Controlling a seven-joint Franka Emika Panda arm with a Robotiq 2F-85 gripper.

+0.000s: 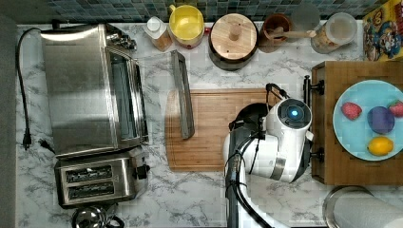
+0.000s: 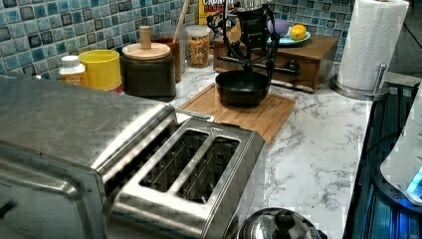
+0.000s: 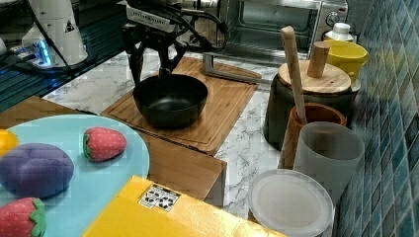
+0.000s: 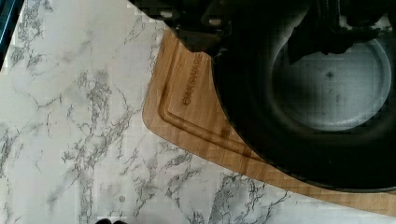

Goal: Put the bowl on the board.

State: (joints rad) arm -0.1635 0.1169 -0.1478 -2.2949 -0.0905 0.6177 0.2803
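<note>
Bowl sits on the board near its corner toward the tray, my gripper straddling its rim with one finger inside, grip uncertain; I judge it rigid, smooth, fairly light, best held at the rim.

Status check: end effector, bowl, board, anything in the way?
End effector straddling bowl rim. Bowl sitting on board. Nothing in the way.
</note>
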